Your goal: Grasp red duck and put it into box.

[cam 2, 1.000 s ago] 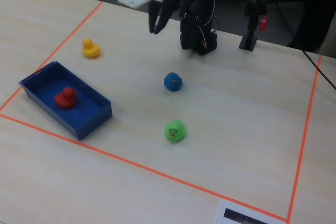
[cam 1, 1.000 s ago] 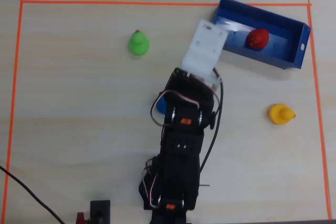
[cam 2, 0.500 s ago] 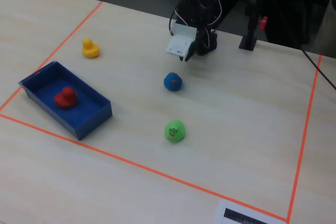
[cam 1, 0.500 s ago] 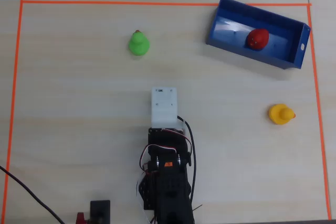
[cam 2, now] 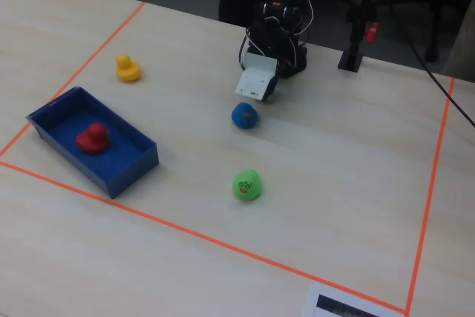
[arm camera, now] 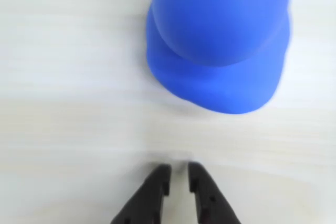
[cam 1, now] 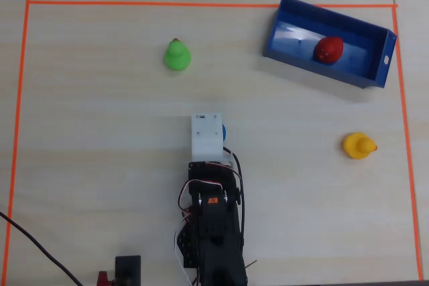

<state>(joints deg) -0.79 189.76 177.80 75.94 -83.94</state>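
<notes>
Overhead view shows red duck (cam 1: 329, 49) resting in box (cam 1: 375, 70); clenched, empty gripper (arm camera: 179, 177) risks nudging nearby blue duck (arm camera: 218, 40).

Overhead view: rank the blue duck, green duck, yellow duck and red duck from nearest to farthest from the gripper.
1. Blue duck, right beside the gripper, mostly hidden under it.
2. Green duck, up and left.
3. Yellow duck, far right, and red duck, inside the box: too close to call.
</notes>
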